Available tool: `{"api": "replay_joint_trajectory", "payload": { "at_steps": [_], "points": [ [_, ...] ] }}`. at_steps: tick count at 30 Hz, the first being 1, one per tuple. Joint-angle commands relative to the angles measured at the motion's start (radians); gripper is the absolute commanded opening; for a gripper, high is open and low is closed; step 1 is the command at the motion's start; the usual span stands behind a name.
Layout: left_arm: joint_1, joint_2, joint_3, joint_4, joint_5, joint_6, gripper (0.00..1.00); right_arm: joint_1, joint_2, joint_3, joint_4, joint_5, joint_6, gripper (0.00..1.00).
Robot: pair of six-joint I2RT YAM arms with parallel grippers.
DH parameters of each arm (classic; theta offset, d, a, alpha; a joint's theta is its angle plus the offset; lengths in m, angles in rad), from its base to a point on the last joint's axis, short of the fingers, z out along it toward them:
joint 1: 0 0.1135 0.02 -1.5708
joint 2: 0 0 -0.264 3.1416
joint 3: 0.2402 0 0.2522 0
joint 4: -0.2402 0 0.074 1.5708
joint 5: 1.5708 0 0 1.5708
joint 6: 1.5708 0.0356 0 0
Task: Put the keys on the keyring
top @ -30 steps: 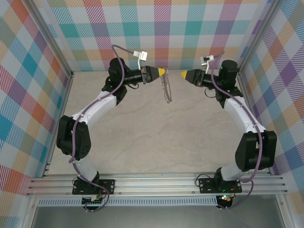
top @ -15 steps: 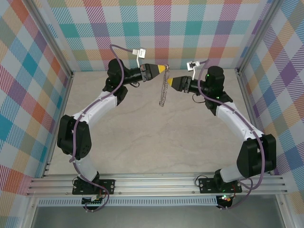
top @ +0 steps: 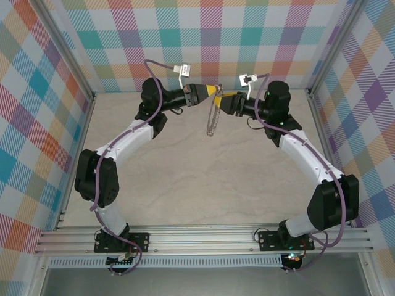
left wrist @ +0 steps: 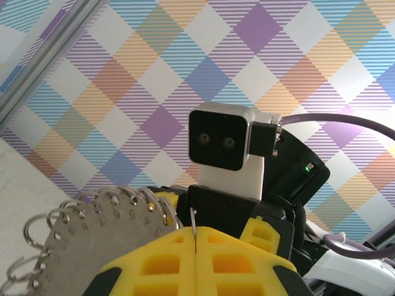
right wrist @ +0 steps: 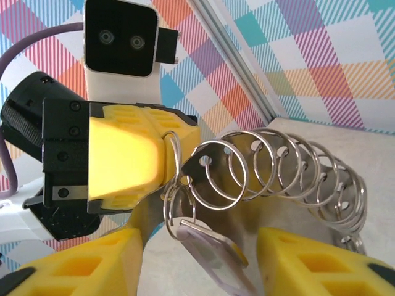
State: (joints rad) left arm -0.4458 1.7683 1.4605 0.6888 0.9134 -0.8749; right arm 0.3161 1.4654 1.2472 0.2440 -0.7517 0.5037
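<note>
The keyring (top: 213, 118), a grey metal disc (left wrist: 92, 237) with several wire loops (right wrist: 284, 163) round its rim, hangs from my left gripper (top: 215, 90). That gripper's yellow fingers (left wrist: 247, 259) are shut on one thin loop (right wrist: 173, 148). The keys, a pale lilac tab (right wrist: 213, 250) on a small split ring, dangle from that same pinched loop. My right gripper (top: 223, 98) faces the left one closely and is open. Its fingers (right wrist: 80, 265) stand either side of the tab without touching it.
Both grippers are raised above the beige tabletop (top: 203, 185) near the checked back wall (top: 247, 37). Aluminium frame posts (top: 71, 68) line the sides. The left arm's camera block (right wrist: 120, 37) sits just in front of the right wrist.
My right gripper has moved left, up to the left gripper's tip. The hanging keyring has swung slightly. The left gripper stays shut on its loop.
</note>
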Motion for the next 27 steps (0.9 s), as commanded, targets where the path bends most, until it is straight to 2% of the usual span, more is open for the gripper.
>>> {"api": "replay_joint_trajectory", "payload": {
  "at_steps": [1,9,16,27],
  "points": [
    [-0.012,-0.018,-0.01,0.088,-0.02,-0.016,0.0,0.008,0.017,0.029,-0.028,0.0,-0.03,0.43],
    [-0.012,-0.025,-0.021,0.1,-0.055,-0.029,0.0,0.021,-0.005,-0.012,-0.034,-0.003,-0.032,0.26],
    [-0.012,-0.03,-0.035,0.103,-0.083,-0.036,0.0,0.041,-0.007,-0.019,-0.039,-0.008,-0.029,0.0],
    [-0.013,-0.053,-0.065,0.122,-0.14,-0.046,0.0,0.082,0.002,0.011,-0.095,-0.004,-0.048,0.0]
  ]
}}
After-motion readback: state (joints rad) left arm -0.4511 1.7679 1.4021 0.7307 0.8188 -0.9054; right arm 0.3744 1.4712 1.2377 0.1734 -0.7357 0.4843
